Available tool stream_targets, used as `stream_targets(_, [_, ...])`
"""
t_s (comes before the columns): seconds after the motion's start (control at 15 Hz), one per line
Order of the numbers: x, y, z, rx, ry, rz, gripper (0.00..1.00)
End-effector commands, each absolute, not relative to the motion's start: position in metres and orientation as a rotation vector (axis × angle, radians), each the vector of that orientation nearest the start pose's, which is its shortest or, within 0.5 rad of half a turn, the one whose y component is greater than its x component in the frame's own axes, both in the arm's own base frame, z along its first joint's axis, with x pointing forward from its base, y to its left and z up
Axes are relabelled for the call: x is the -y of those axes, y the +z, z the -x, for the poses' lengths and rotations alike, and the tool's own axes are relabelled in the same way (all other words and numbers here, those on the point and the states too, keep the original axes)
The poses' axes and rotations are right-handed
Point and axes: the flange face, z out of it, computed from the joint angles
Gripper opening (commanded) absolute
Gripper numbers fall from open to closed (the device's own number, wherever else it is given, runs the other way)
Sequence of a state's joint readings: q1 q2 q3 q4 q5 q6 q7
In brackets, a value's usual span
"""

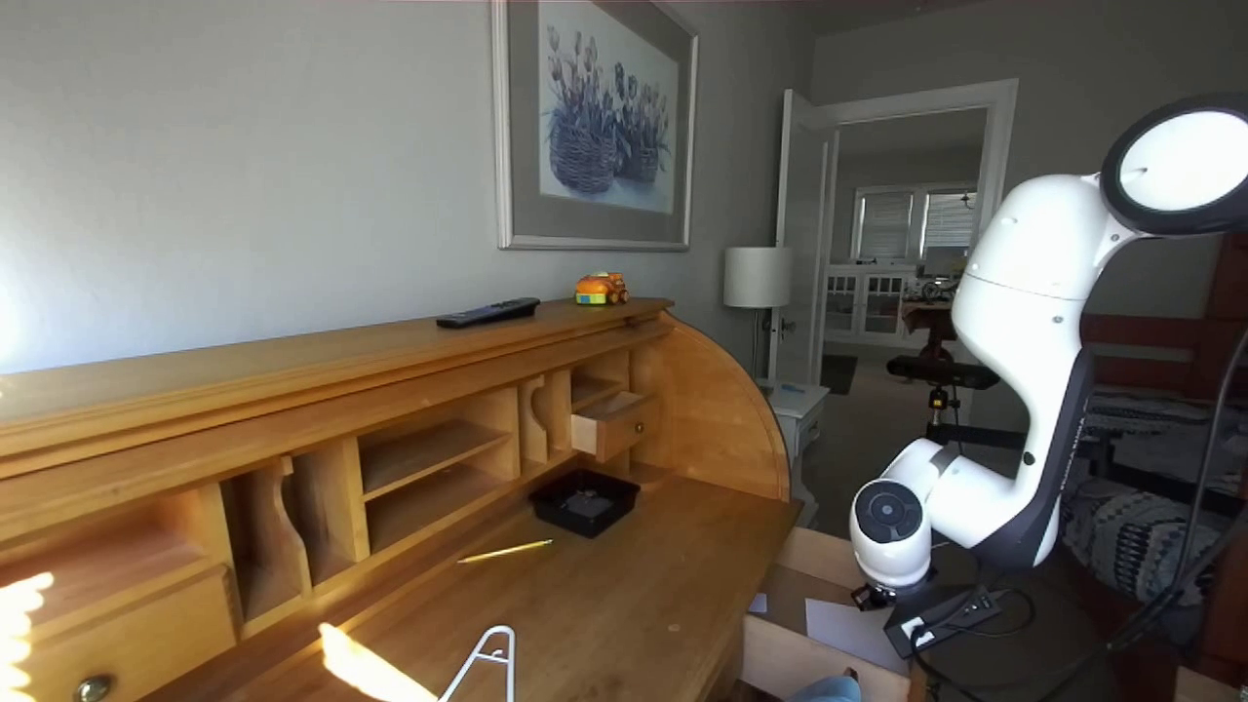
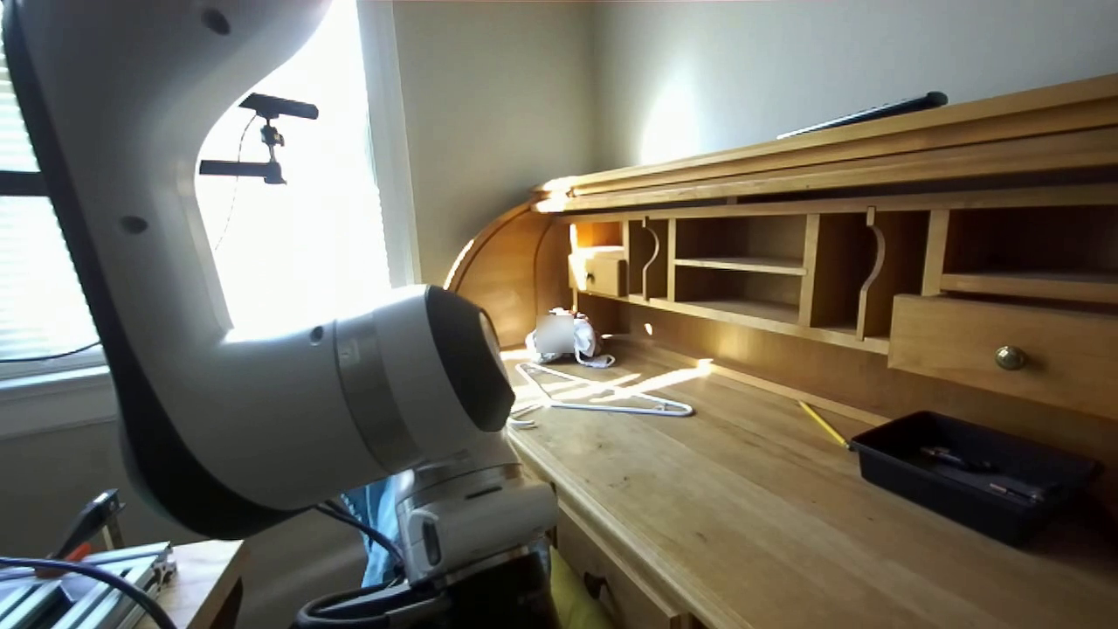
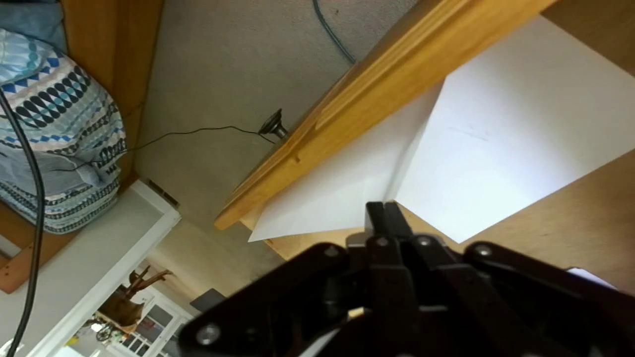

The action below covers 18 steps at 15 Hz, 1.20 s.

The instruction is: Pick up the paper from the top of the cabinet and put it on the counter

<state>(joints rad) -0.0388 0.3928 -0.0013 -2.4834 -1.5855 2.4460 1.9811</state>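
The paper (image 3: 516, 129) is a plain white sheet in an open drawer in the wrist view. It is bent: one part lies flat on the drawer floor, another part (image 3: 342, 183) slopes up under the drawer's rail. The fold between them runs straight to the fingertips of my gripper (image 3: 381, 206). The fingers are shut and appear to pinch the fold; the contact itself is hidden. In an exterior view the gripper (image 1: 877, 597) points down at the paper (image 1: 853, 629). The cabinet (image 1: 682, 546), honey-coloured wood, shows in both exterior views (image 2: 742, 524).
The open drawer (image 1: 819, 561) juts out beside the desk. A dark power strip (image 1: 946, 614) with cables is close to the gripper. The desk holds a black tray (image 1: 585, 502), a pencil (image 1: 507, 552) and a white hanger (image 2: 603, 406). A remote (image 1: 487, 312) and toy (image 1: 602, 289) sit on top.
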Motion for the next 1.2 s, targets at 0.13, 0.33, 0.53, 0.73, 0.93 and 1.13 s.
stream_targets(0.13, [0.021, 0.089, -0.412, 0.630, 0.464, -2.394, 0.00])
stream_targets(0.33, [0.022, 0.081, -0.409, 0.617, 0.438, -2.406, 0.00])
stream_targets(0.53, [0.025, 0.074, -0.407, 0.608, 0.419, -2.411, 0.00])
stream_targets(0.73, [0.027, 0.069, -0.408, 0.590, 0.401, -2.419, 0.00])
stream_targets(0.93, [0.025, 0.068, -0.414, 0.565, 0.391, -2.432, 0.00])
stream_targets(1.13, [0.022, 0.069, -0.419, 0.525, 0.379, -2.455, 0.26])
